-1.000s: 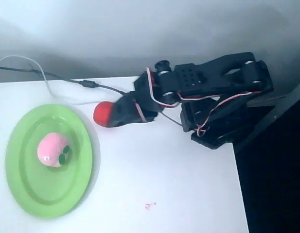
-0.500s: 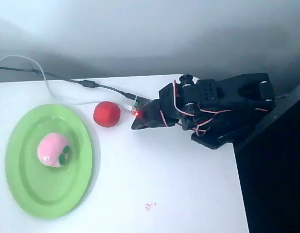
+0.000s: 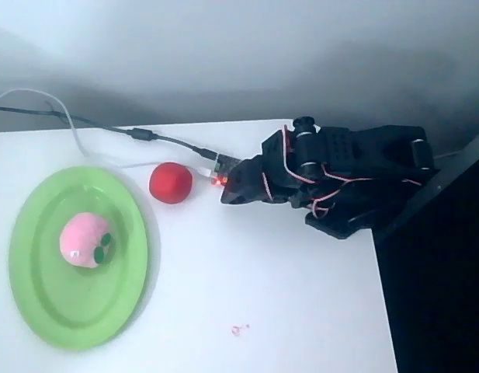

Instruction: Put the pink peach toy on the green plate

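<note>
— What is changing on the desk (image 3: 247, 280)?

— I am folding my arm back toward the right edge; a second ago my hand (image 3: 233, 189) was over the red ball (image 3: 171, 183), and now it is drawing well clear of it.

— And the green plate (image 3: 45, 311)?

— It is lying by the left edge, the pink peach toy (image 3: 84, 240) sitting on it. The task is looking done.

— Your hand?

— Carrying nothing; spread or pressed together, I cannot tell.

The overhead view looks down, slightly tilted, on the table (image 3: 247, 280).
</note>
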Controlling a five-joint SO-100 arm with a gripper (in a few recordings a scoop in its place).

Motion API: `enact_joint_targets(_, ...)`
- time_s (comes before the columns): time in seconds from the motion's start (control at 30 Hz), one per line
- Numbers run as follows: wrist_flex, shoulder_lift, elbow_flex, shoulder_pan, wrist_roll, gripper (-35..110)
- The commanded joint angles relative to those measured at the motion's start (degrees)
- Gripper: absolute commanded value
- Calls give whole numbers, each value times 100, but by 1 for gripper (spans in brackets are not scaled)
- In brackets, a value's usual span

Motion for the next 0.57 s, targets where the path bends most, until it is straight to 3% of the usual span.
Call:
enact_joint_targets(0.0,88,114,308,-132,-79,0)
enact_joint_targets(0.53,88,114,316,-211,-62,0)
